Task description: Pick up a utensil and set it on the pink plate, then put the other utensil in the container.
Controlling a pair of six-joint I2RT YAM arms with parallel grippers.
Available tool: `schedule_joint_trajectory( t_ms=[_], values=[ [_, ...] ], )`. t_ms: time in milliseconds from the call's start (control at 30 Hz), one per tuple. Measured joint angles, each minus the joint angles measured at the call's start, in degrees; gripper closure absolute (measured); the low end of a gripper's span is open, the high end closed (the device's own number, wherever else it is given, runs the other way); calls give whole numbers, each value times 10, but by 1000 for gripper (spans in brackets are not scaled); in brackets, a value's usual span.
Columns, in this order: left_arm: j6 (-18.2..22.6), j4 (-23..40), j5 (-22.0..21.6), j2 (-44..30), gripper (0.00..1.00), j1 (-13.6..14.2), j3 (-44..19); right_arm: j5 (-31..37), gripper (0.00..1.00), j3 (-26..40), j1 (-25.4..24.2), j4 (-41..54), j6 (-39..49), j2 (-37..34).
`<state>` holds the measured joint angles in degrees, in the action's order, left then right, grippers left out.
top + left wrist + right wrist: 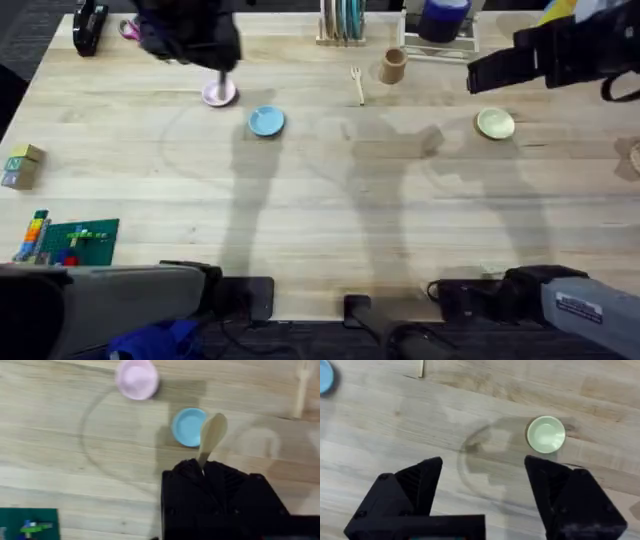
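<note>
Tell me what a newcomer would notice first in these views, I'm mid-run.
Most striking is the left pincer shut on the pale wooden utensil, held above the table near the light blue plate and the pink plate. The right pincer hangs open over bare wood close to the pale yellow plate. Far back, the wooden fork lies beside the brown container.

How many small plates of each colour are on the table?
Pink plate: 1
Light blue plate: 1
Pale yellow plate: 1
Total: 3
</note>
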<state>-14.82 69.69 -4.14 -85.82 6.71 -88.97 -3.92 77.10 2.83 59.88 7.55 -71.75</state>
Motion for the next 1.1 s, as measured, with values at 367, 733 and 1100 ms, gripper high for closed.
schedule_joint_trajectory(
  t_ms=[367, 733, 1100],
  values=[
    [92, -35, 0, -16, 958, -106, 0, 0, 3, 0, 0, 0, 0, 0],
    [133, -129, 16, -137, 959, -136, 0, 0, 3, 0, 0, 0, 0, 0],
    [140, -163, 18, -233, 959, -136, 0, 0, 3, 0, 0, 2, 0, 0]
  ],
)
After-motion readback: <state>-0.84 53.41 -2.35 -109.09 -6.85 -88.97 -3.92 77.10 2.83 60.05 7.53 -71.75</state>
